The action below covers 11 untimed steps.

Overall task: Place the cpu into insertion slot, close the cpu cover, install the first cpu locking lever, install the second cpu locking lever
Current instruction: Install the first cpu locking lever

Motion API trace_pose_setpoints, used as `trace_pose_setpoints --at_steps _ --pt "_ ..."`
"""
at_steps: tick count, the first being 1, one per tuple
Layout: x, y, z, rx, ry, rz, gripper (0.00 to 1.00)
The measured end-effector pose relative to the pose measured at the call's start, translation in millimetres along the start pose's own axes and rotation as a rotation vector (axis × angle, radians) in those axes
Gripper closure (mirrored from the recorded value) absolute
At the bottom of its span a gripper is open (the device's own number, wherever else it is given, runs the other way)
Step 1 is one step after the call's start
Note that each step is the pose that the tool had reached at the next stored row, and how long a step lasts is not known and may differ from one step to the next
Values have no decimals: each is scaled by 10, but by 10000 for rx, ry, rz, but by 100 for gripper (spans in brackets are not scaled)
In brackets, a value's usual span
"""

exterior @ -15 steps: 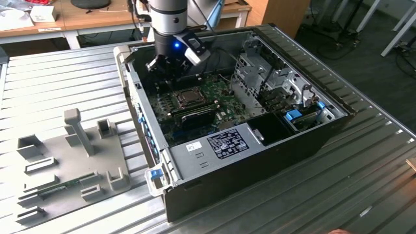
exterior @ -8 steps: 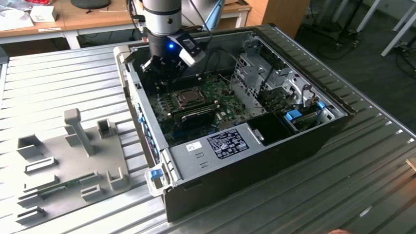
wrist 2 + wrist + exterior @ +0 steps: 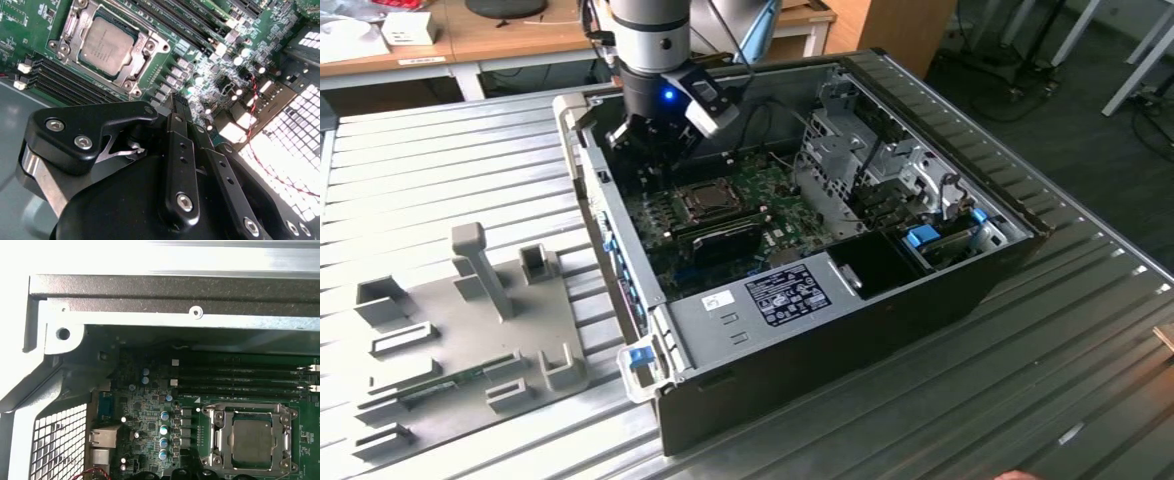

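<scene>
**Surface.** We list a ribbed silver metal bench point(image 3: 440, 170) that takes up most of the exterior view.

**Room.** Behind the bench we note pale wooden desks point(image 3: 520, 40), one carrying a white box point(image 3: 410, 27). A dark floor point(image 3: 1041, 70) lies at the exterior view's right.

**On the bench.**
- An open black-and-silver case point(image 3: 854, 330) lies on its side.
- A flat grey tray point(image 3: 467, 340) with upright posts and small holders sits close beside it, at the exterior view's left.

**Inside the case.**
- A green board point(image 3: 774, 185).
- A silver drive cage point(image 3: 854, 150).
- Blue clips point(image 3: 923, 237).
- A white-and-black label point(image 3: 787, 293).
- A perforated wall point(image 3: 55, 445), seen in the first wrist view.
- Long black memory slots point(image 3: 240, 372), seen in the first wrist view.

**Task items.**
- The cpu point(image 3: 106, 46) is a small square with a dull grey top. It sits in the slot point(image 3: 707, 205), near the middle of the board and just beside the memory slots.
- The cover point(image 3: 144, 52) is a thin silver frame lying flat around the cpu. We see the cpu through its window in both wrist views.

**Tool.** The gripper point(image 3: 647, 148) hangs inside the case above the board's far corner. It is near the slot but apart from it, and touches neither cpu nor cover. The jaws are clenched.
</scene>
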State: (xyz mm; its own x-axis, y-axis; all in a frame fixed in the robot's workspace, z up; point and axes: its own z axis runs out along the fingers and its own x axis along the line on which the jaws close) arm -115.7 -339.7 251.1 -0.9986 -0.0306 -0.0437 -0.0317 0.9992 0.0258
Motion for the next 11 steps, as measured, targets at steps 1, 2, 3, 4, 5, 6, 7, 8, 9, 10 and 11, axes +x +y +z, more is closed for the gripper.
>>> trace_pose_setpoints --at_steps 1,2,3,4,5,6,7,8,9,10,11 --pt "0 1 0 -32 -5 2 89" --pt "0 1 0 -45 -7 2 89" --pt "0 1 0 -53 -8 2 89" --pt "0 1 0 -55 -8 2 89" --pt "0 1 1 -57 -9 2 89" --pt "0 0 0 -57 -8 2 89" --pt "0 1 0 -58 -8 2 89" --pt "0 1 0 -58 -8 2 89" --pt "0 1 0 -59 -8 2 89" --pt "0 1 0 -61 -4 2 89" --pt "-1 0 1 -62 48 1 89"
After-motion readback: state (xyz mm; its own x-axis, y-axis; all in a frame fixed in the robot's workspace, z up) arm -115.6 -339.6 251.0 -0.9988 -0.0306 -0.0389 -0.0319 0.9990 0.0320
